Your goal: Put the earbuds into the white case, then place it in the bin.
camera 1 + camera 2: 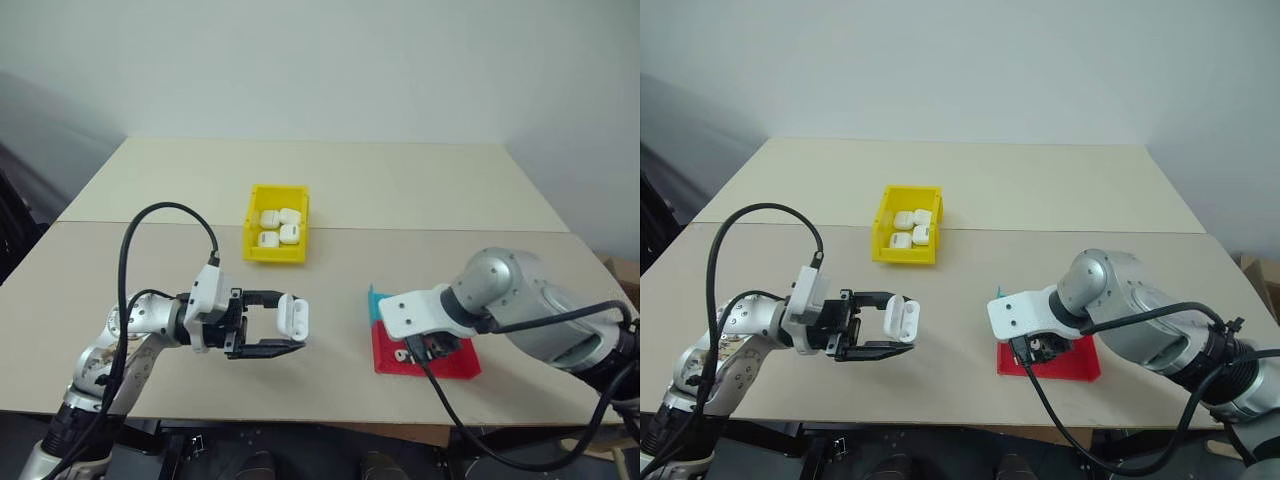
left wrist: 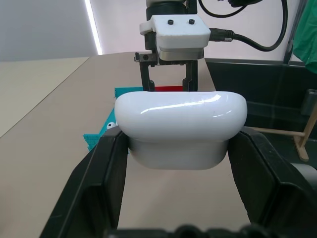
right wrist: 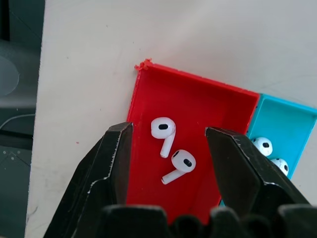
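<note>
My left gripper (image 1: 289, 322) points level toward the right and is shut on the white case (image 2: 181, 126), which it holds above the table with the lid open. My right gripper (image 3: 169, 131) points steeply down over the red tray (image 3: 208, 104) and is open. Two earbuds (image 3: 164, 133) lie side by side on the tray floor between its fingers, touched by neither. The yellow bin (image 1: 275, 252) stands farther back on the table, beyond the left gripper.
Several more white cases (image 1: 280, 225) lie inside the bin. A shallow blue tray (image 3: 290, 116) adjoins the red one and holds more earbuds (image 3: 262, 146). The table's front edge runs close below both arms.
</note>
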You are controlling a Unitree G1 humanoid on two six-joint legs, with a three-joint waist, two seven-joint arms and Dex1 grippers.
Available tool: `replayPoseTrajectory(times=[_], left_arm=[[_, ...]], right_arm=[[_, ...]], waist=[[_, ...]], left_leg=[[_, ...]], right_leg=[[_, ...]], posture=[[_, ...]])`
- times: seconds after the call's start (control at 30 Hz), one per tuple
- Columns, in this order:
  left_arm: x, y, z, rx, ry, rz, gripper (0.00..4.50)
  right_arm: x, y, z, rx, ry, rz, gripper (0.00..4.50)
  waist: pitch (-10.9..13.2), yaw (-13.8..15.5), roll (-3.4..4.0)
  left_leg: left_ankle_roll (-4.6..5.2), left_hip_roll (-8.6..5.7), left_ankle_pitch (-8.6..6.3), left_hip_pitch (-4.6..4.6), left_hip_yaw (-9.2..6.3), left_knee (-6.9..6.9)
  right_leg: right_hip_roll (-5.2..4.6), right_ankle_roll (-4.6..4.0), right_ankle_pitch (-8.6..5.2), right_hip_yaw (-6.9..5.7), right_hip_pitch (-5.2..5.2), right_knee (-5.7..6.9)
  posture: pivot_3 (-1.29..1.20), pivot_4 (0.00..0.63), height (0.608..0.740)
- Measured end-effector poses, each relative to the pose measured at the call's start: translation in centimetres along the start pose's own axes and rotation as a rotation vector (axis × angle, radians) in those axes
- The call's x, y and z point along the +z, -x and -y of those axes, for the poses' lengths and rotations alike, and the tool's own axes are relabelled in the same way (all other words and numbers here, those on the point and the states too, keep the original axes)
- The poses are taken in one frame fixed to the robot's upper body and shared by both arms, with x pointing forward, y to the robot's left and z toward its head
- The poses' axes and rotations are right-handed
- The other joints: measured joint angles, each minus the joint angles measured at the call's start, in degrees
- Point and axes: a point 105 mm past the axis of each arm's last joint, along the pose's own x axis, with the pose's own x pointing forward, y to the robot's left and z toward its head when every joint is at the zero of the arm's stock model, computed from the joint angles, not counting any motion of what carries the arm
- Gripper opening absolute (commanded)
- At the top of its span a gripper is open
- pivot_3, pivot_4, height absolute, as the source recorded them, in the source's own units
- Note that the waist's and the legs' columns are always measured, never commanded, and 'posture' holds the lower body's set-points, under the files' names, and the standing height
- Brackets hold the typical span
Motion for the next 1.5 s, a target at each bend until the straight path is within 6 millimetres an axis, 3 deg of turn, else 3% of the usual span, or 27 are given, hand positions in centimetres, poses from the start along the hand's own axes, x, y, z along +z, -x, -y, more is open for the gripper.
replayPoseTrajectory(times=[0.23,0.93,1.0,1.5], left_arm=[[0.0,-0.2,0.2,0.005,-0.016,-0.010,2.76],[-0.4,-0.4,0.5,-0.013,-0.026,-0.046,2.76],[-0.6,-0.5,0.6,-0.019,-0.025,-0.054,2.76],[-0.8,-0.6,0.7,-0.025,-0.027,-0.069,2.76]], right_arm=[[-0.5,-1.4,-0.5,0.015,-0.001,-0.032,2.74],[-0.8,-2.7,-0.2,-0.007,0.031,-0.061,2.74],[-0.9,-2.8,-0.3,-0.004,0.036,-0.063,2.23],[-1.2,-3.1,-0.5,0.000,0.075,-0.074,2.23]], waist=[[0.0,0.1,0.00],[0.0,0.3,0.00],[0.0,0.3,0.00],[0.0,0.3,0.00]], left_leg=[[0.00,0.00,0.00,-0.02,0.00,-0.01],[0.00,0.00,0.00,-0.06,0.00,-0.03],[0.00,0.00,0.00,-0.06,0.00,-0.04],[0.00,0.00,0.00,-0.06,0.00,-0.04]], right_leg=[[0.00,0.00,0.00,0.00,-0.02,0.00],[0.01,-0.01,-0.01,-0.01,-0.05,-0.05],[0.01,-0.01,-0.01,-0.01,-0.05,-0.05],[0.01,-0.01,-0.01,-0.01,-0.05,-0.05]], posture=[[0.00,0.150,0.740],[0.00,0.150,0.740],[0.00,0.150,0.740],[0.00,0.150,0.740]])
